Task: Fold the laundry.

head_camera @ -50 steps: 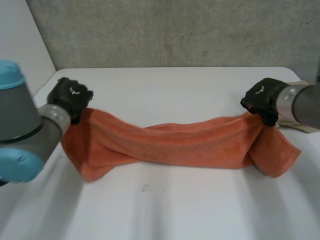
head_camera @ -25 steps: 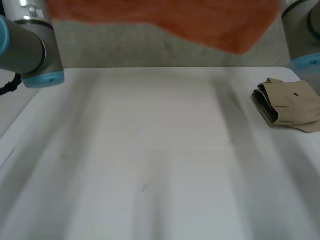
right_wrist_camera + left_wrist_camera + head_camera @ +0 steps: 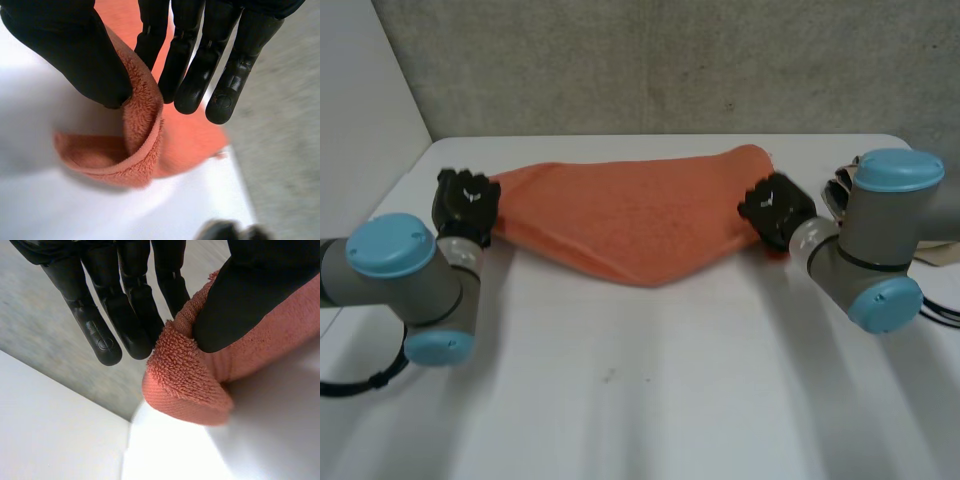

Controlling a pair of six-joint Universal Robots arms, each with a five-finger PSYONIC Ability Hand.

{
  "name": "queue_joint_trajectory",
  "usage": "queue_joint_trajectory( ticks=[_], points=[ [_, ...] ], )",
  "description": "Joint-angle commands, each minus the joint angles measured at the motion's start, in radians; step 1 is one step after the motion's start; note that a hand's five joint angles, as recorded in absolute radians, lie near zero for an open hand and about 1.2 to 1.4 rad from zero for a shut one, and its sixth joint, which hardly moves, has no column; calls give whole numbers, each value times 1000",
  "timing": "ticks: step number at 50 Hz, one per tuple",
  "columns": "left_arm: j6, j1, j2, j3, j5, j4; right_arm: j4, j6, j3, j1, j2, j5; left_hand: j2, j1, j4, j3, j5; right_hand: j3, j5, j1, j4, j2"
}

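My left hand (image 3: 467, 203) pinches one end of the orange towel (image 3: 630, 225) and my right hand (image 3: 775, 208) pinches the other. The towel stretches between them over the table's (image 3: 650, 400) far side. My right arm hides most of a beige cloth (image 3: 940, 250).

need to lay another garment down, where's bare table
Bare: the near half of the table, in front of the orange towel. Crowded: the far strip, where left hand and right hand pinch the towel's ends, and the beige cloth behind the right arm.
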Motion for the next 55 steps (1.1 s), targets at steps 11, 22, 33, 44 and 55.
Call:
queue_joint_trajectory(
  ticks=[11,22,33,44,55],
  points=[
    [224,161,561,-407,130,-579,590,-71,330,-42,-452,-28,195,267,193,201,238,214,223,408,204,220],
    [190,161,493,-374,207,-494,375,149,351,-63,-383,-53,195,267,193,201,238,214,223,408,204,220],
    [63,104,427,-200,130,-438,62,295,351,-51,-342,-61,195,267,193,201,238,214,223,408,204,220],
    [-17,66,378,-138,78,-404,45,579,412,-23,-343,17,195,267,193,201,238,-903,-893,-709,-913,-897],
    [-20,41,352,-152,78,-400,74,926,624,-103,-481,73,195,267,193,201,238,-995,-985,-801,-1004,-988]
  ],
)
